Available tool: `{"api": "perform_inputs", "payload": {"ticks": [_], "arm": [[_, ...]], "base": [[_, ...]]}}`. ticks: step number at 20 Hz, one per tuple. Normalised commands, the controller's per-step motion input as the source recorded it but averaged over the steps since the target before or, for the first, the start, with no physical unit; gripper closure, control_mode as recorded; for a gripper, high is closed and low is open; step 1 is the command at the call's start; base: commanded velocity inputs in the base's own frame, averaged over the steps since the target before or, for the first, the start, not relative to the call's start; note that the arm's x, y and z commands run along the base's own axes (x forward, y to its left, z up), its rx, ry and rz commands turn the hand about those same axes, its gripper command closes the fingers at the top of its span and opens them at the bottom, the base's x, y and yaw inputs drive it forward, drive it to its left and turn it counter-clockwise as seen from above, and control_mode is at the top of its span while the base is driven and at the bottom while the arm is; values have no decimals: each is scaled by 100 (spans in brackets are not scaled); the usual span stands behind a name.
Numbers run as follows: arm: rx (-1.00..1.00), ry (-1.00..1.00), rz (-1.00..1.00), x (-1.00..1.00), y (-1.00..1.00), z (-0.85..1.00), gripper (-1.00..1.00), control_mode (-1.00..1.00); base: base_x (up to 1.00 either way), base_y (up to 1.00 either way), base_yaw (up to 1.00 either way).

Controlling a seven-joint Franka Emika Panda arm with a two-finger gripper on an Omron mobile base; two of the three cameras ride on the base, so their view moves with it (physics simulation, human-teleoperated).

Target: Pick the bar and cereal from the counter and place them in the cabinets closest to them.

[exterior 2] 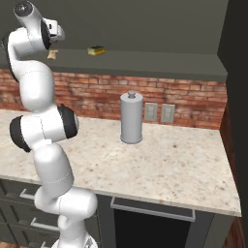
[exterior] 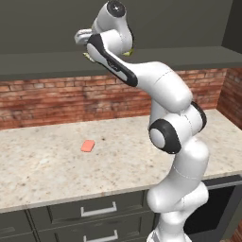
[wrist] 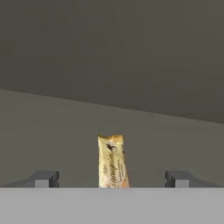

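Note:
The bar (wrist: 113,161), in its golden-yellow wrapper, lies flat on the dark shelf of the open wall cabinet (wrist: 109,65). My gripper (wrist: 111,178) is open, with the fingertips (wrist: 43,178) standing wide on either side of the bar and not touching it. In the base views the arm reaches up to that shelf, with the gripper (exterior 2: 58,34) just above the bar (exterior 2: 53,54). A small yellow and green box, the cereal (exterior 2: 96,50), lies on the same shelf further right. The bar (exterior: 87,56) peeks out below the hand (exterior: 82,38).
A salmon-pink block (exterior: 88,145) lies on the beige counter (exterior: 56,170). A grey cylindrical canister (exterior 2: 131,117) stands by the brick wall near two outlets (exterior 2: 160,112). Dark drawers with silver handles (exterior: 97,209) run below the counter.

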Motion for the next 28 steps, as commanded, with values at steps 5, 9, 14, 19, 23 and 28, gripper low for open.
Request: {"api": "perform_inputs", "payload": {"ticks": [5, 9, 14, 19, 23, 28], "arm": [[-1, -1, 9, -99, -36, -33, -100, -100], [0, 0, 13, -100, -42, -57, -100, -100], [0, -1, 11, -100, -42, -53, -100, -100], [-3, -3, 8, -100, -36, -50, -100, -100], [-7, -3, 6, -100, -31, -58, -100, -100], [-8, -1, 4, -92, -21, -64, -100, -100]], "base": [[0, 0, 0], [0, 0, 0], [0, 0, 0], [0, 0, 0], [0, 0, 0], [0, 0, 0]]}}
